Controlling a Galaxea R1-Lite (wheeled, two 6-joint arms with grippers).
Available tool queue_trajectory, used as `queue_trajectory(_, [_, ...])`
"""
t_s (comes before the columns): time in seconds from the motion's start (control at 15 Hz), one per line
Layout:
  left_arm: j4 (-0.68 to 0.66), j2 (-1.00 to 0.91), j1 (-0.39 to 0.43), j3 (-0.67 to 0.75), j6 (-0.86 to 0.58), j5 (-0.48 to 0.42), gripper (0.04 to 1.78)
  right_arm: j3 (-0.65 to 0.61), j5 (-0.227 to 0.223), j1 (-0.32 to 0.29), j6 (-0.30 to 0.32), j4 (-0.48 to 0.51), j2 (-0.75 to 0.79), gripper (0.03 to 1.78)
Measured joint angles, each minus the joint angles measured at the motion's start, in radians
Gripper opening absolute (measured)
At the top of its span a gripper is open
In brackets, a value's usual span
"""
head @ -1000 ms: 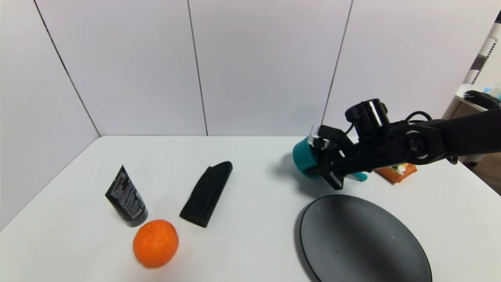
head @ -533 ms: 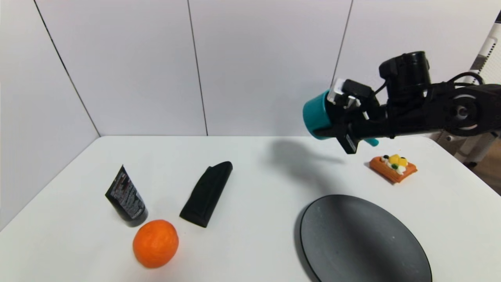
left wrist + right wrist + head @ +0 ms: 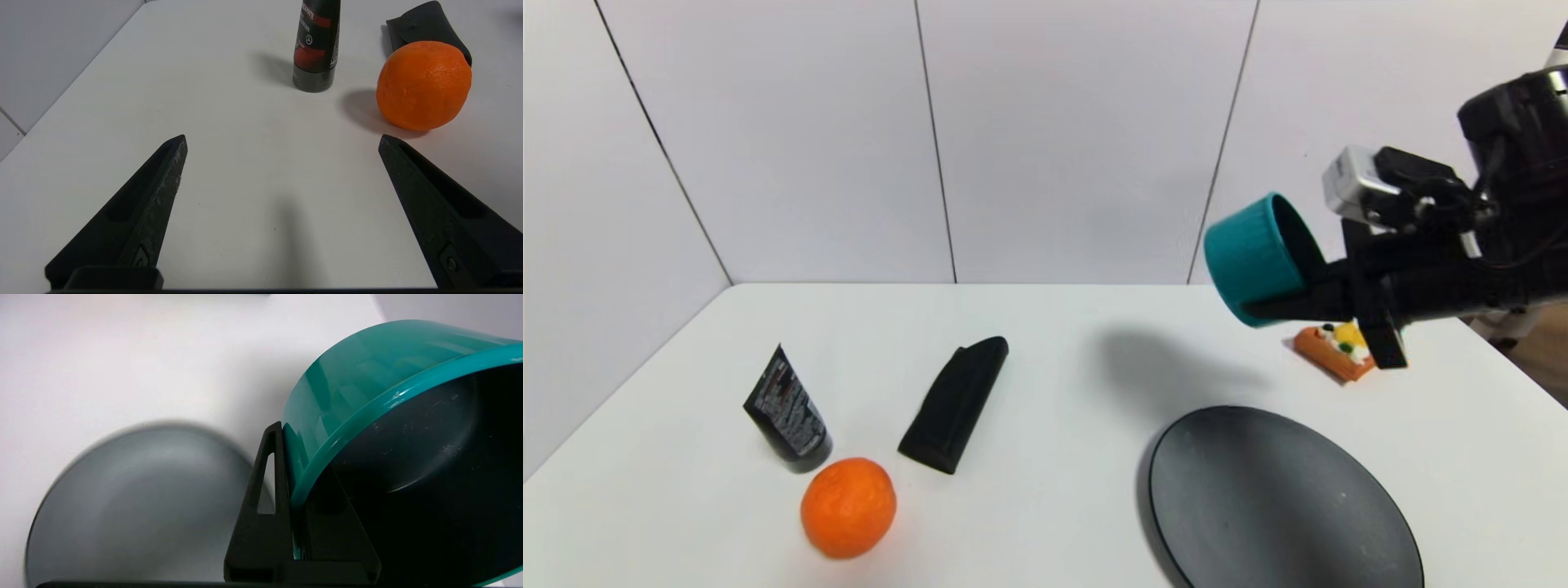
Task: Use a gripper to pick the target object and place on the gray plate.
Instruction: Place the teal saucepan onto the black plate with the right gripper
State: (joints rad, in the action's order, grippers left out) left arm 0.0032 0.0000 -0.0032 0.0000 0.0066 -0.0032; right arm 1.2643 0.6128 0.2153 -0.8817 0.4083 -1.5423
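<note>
Head camera first: I see my right gripper point(image 3: 1278, 306) up at about two o'clock, clamped on the wall of the teal saucepan point(image 3: 1252, 257), which hangs tilted in the air, clear of the table point(image 3: 1054, 359). The gray plate point(image 3: 1282, 502) lies at five o'clock, the orange waffle toy point(image 3: 1339, 347) behind the arm. Left wrist: my left gripper point(image 3: 282, 143) hovers with fingers wide apart, an orange point(image 3: 424, 85) and black tube point(image 3: 316, 45) beyond. Right wrist: one finger point(image 3: 267, 498) presses the saucepan's ribbed outer wall, the plate beneath.
</note>
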Motion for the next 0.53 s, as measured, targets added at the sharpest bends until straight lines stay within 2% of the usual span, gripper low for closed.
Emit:
queue_trajectory(0.13, [0.0, 0.0, 0.0, 0.0, 0.0, 0.0, 1.69, -0.114, 0.027, -0.054, -0.173, 0.054, 0.067, 0.12])
queue_trajectory(0.33, [0.0, 0.0, 0.0, 0.0, 0.0, 0.0, 1.69, -0.287, 0.037, -0.131, -0.414, 0.086, 0.136, 0.12])
queue_trajectory(0.53, [0.0, 0.0, 0.0, 0.0, 0.0, 0.0, 1.69, -0.393, 0.039, -0.158, -0.626, 0.09, 0.159, 0.12])
